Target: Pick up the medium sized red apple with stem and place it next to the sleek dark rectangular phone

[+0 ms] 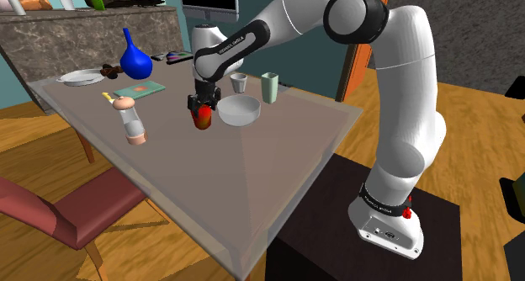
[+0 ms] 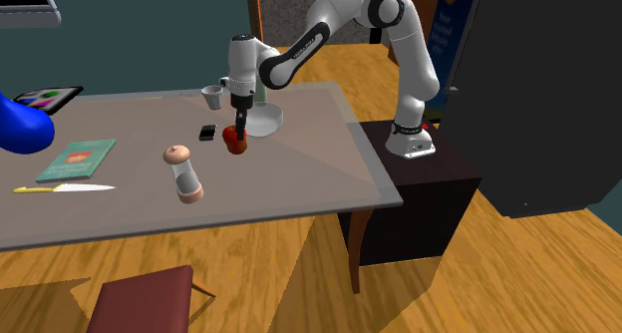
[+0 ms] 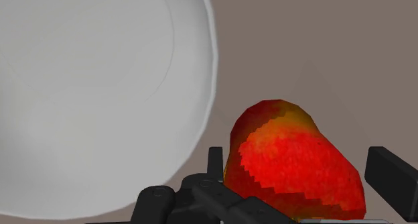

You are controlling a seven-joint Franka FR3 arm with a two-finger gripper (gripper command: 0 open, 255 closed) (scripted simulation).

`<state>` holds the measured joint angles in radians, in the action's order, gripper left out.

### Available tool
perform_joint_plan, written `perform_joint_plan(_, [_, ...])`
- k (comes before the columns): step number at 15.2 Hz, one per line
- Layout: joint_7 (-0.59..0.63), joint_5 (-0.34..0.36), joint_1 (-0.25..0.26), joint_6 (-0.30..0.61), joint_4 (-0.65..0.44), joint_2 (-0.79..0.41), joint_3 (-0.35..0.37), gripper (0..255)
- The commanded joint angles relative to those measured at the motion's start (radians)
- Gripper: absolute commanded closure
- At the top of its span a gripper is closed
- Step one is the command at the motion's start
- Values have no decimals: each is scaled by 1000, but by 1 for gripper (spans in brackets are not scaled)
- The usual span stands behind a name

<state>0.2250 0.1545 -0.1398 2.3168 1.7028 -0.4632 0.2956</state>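
Note:
A red apple (image 1: pixel 202 118) (image 2: pixel 235 142) (image 3: pixel 295 169) with a yellowish top sits low over the grey table (image 1: pixel 252 178), between the white bowl (image 1: pixel 240 111) (image 2: pixel 261 122) (image 3: pixel 100 88) and a small dark phone (image 2: pixel 207 133). My gripper (image 1: pixel 203 104) (image 2: pixel 237 125) (image 3: pixel 298 172) comes straight down onto it, and both black fingers (image 3: pixel 214 163) press its sides, so it is shut on the apple. I cannot tell whether the apple rests on the table or hangs just above it. The phone lies flat about an apple's width away.
Behind the bowl stand a small grey cup (image 1: pixel 239 82) (image 2: pixel 212 97) and a green cup (image 1: pixel 269 87). A capped jar (image 1: pixel 132 119) (image 2: pixel 182 173), a teal book (image 1: pixel 140 89) (image 2: pixel 77 160), a knife (image 2: pixel 65 188), a blue vase (image 1: pixel 135 62) and a plate (image 1: pixel 82 77) lie farther off.

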Motion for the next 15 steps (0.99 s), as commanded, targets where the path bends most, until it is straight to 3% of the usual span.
perform_joint_plan(1, [0,0,0,0,0,0,0,0])
perform_joint_plan(4, [0,0,0,0,0,0,0,0])
perform_joint_plan(8, [-17,-29,-15,-88,-13,79,15,0])
perform_joint_plan(15, [-18,-29,-15,-88,-13,79,15,0])
